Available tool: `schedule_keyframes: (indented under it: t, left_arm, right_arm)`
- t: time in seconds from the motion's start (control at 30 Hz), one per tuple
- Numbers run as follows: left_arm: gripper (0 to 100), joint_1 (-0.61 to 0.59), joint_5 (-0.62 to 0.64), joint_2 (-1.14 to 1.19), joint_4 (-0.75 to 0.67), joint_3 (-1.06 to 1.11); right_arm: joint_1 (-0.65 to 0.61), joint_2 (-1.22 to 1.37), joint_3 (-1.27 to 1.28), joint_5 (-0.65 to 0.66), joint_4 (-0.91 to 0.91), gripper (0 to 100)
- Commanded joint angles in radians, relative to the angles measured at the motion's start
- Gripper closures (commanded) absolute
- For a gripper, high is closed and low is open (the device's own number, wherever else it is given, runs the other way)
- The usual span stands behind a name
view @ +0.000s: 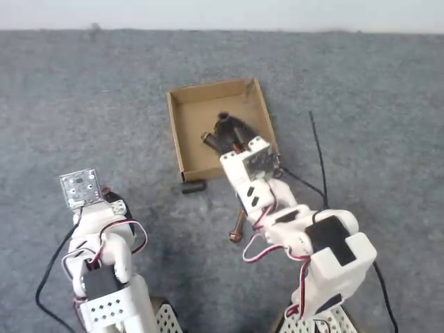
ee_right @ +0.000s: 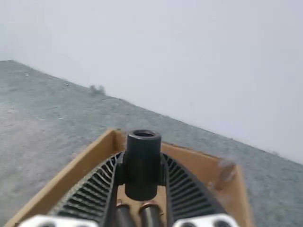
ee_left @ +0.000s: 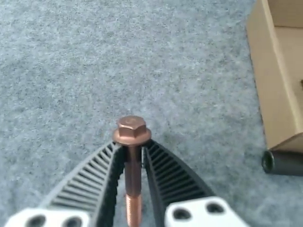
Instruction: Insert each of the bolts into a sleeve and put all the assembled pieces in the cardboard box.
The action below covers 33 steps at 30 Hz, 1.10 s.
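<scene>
Presently, a bolt (ee_left: 132,135) is held clamped by its shank in the left gripper (ee_left: 133,147), head up, long axis across the gripper. A loose sleeve (ee_left: 283,162) is seen lying just outside the cardboard box (view: 201,114), nearer that arm. Farther right, over the box, a second sleeve (ee_right: 143,175) is gripped by the right gripper (ee_right: 141,158), bore upward; the held parts are judged well apart.

Looks like a bare robot test corner, a lab or workroom rather than a home. Grey carpet (view: 104,83) for a work surface below the left gripper (ee_left: 132,149) and the right gripper (ee_right: 142,158), a blank white wall (ee_right: 199,56) beyond the right one. Loose black cable (view: 318,149) trailing on the carpet beside the right gripper.
</scene>
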Motion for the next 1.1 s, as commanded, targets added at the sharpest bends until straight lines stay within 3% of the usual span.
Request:
schedule_keyframes:
  t: [0.0,0.53,0.8,0.93,1.07]
  left_arm:
    - [99,0.003,-0.012,-0.012,-0.002,-0.012]
    - [99,0.003,-0.012,-0.012,0.000,-0.012]
    - [99,0.006,-0.011,-0.015,-0.005,-0.012]
    - [99,0.097,-0.003,-0.015,-0.094,-0.012]
    - [99,0.175,0.044,-0.017,-0.287,-0.012]
  right_arm:
    - [-0.038,-0.021,0.051,0.005,-0.101,99.2]
    - [-0.133,-0.021,0.483,0.005,-0.504,99.2]
    - [-0.127,-0.008,0.491,0.003,-0.483,99.2]
    - [-0.127,-0.008,0.491,0.003,-0.456,99.2]
    - [-0.127,-0.008,0.491,0.003,-0.455,99.2]
